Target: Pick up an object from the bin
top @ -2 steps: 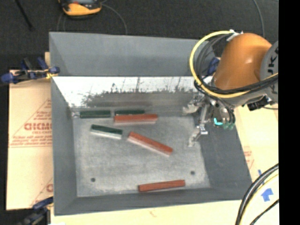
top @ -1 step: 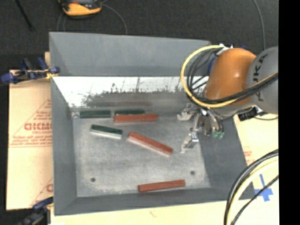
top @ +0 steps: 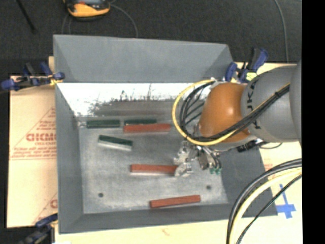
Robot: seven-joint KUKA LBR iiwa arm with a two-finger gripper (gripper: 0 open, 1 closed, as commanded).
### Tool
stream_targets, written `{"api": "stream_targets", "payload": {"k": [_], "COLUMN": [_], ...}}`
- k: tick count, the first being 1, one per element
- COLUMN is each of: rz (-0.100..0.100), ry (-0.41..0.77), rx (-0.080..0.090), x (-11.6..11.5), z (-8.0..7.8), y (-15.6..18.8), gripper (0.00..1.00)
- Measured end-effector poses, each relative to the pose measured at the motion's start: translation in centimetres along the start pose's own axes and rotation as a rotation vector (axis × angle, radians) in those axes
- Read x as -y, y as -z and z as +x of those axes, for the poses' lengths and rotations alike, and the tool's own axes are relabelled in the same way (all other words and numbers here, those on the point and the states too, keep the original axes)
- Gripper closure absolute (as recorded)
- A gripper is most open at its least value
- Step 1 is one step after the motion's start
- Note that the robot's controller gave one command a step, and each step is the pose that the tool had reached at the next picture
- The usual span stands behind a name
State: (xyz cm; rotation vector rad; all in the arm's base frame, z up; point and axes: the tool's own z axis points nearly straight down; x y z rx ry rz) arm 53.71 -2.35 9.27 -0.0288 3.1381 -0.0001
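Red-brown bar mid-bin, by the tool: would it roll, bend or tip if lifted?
The red-brown bar looks straight and flat-sided: probably stiff, unlikely to roll. The tool is at its right end, so lifted there its long free end may tip down.

You are looking down on a dark, rough floor point(top: 167, 14) lying on the far side of the bin point(top: 142, 60). An orange and black device point(top: 86, 2) is resting on it at the far left, with a thin cable point(top: 133, 20) trailing off to its right. A pale table point(top: 127, 235) is showing along the near edge and at the right.
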Motion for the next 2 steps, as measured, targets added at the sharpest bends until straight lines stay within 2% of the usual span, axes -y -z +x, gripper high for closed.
{"api": "stream_targets", "payload": {"k": [1, 2], "rz": [0.0, 0.0], "ry": [0.001, 0.003], "rx": [0.0, 0.001], "x": [0.0, 0.1], "z": [0.0, -1.2], "y": [0.0, 16.8], "gripper": [1.0, 1.0]}}
